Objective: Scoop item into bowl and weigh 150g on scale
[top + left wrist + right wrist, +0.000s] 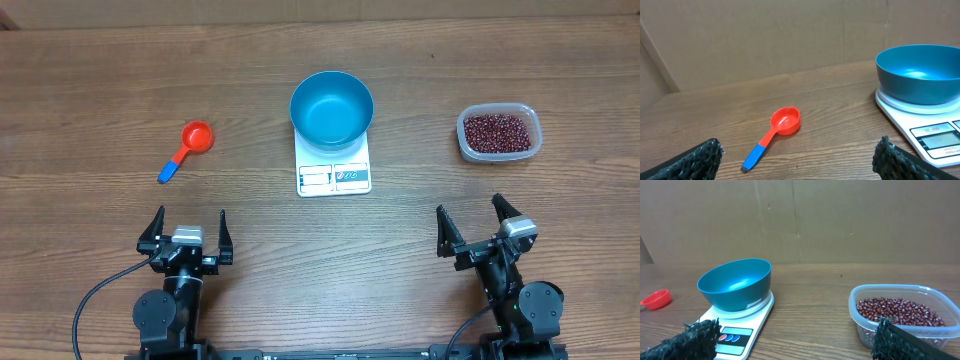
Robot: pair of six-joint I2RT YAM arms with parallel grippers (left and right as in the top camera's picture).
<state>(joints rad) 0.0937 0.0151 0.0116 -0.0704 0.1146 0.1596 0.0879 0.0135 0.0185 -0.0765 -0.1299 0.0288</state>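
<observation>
The blue bowl (331,106) stands empty on the white scale (334,176) at the table's middle. Dark red-brown beans (497,130) fill a clear plastic tub (533,148) at the right. A red-orange scoop (190,146) with a blue handle lies on the left. My left gripper (188,230) rests open near the front edge, below the scoop (775,134), nothing between its fingers. My right gripper (479,225) also stands open near the front edge, below the tub; its view shows the beans (897,311), the bowl (735,284) and the scale (738,328).
A brown cardboard wall (765,35) closes off the far side of the wooden table (100,90). Black cables (90,310) trail from the arm bases at the front edge.
</observation>
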